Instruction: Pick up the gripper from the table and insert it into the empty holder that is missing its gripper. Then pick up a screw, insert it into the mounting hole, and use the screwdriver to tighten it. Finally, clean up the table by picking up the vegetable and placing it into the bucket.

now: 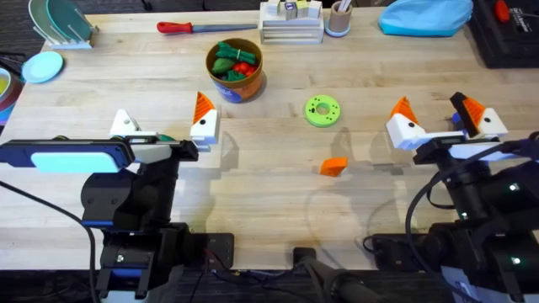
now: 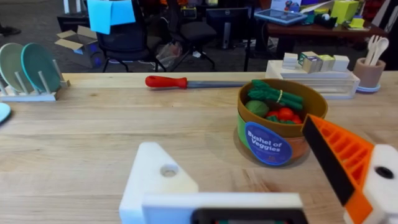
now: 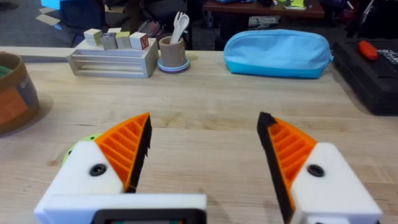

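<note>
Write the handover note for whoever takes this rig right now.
Left gripper: open, holding nothing; one holder bare, its mounting hole showing.
Right gripper: open, holding nothing, both orange tips fitted.
The gripper lies loose on the table, mid-front, near the green ring.
Bucket at the back centre, already holding toy vegetables.
Red-handled file lies at the far edge.
Done: nothing yet.
Left: tip insertion, screw, tightening, cleanup.

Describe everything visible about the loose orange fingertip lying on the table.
The small solid orange plastic wedge-shaped fingertip lies alone on the bare light wooden table, near the middle between the two arms. It has no white base attached. It sits below and slightly right of the flat bright-green ring-shaped disc in the overhead view, apart from it. Nothing touches it besides the tabletop; no fingers are near it.
</note>
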### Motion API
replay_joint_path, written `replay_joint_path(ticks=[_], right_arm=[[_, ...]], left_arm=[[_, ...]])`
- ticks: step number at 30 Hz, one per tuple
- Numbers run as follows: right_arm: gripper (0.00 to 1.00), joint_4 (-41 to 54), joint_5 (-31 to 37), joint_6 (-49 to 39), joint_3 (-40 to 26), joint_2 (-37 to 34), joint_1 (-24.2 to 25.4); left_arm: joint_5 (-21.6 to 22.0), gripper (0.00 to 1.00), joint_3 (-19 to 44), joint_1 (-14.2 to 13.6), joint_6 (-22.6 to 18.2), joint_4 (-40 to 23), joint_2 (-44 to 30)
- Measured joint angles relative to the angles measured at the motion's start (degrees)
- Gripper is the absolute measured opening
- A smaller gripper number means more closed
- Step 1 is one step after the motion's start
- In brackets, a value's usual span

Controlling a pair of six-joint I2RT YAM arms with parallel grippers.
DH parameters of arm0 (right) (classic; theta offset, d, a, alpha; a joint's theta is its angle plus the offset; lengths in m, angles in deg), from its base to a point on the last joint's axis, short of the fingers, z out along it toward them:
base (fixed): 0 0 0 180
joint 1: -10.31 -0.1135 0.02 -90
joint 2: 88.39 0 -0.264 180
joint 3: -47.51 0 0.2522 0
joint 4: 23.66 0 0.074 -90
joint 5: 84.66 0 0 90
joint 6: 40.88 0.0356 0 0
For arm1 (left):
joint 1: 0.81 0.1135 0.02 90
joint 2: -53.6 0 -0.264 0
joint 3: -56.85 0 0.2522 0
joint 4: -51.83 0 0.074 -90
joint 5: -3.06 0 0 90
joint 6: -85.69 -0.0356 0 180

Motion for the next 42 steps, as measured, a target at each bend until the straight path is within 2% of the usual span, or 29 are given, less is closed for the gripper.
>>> replay_joint_path(ticks=[13, 17, 19, 23, 28, 32, 36, 42], right_arm=[[0.991, 0.16, -0.02, 0.00, -0.02, 0.00, 0.00], [0.991, 1.66, -2.43, 0.07, -0.73, -0.09, 0.00], [0.991, 7.55, -4.28, 0.20, -3.57, -0.57, 0.00], [0.992, 20.81, -6.30, 0.22, -12.18, -4.33, -0.11], [0.991, 33.00, -6.58, 0.22, -28.17, -13.68, -0.11], [0.991, 40.83, -6.43, 0.20, -39.61, -23.04, -0.11], [0.992, 43.92, -6.40, 0.17, -45.46, -31.11, -0.11], [0.991, 44.78, -6.40, 0.17, -46.34, -37.94, -0.11]], left_arm=[[0.02, 0.993, 0.09, 0.00, -0.02, -0.52, 0.00], [0.04, 0.993, 3.04, 0.00, -0.02, -6.29, -0.16], [0.03, 0.993, 7.57, 0.00, -0.02, -10.62, -1.18], [1.06, 0.994, 21.09, 0.00, 0.02, -19.56, -7.60], [4.10, 0.993, 40.20, 0.00, 0.21, -33.66, -23.61], [4.57, 0.993, 54.95, 0.00, 0.22, -44.05, -39.22], [4.55, 0.993, 62.04, 0.00, 0.22, -47.57, -49.45], [3.13, 0.991, 63.45, 0.00, 0.85, -57.96, -58.01]])
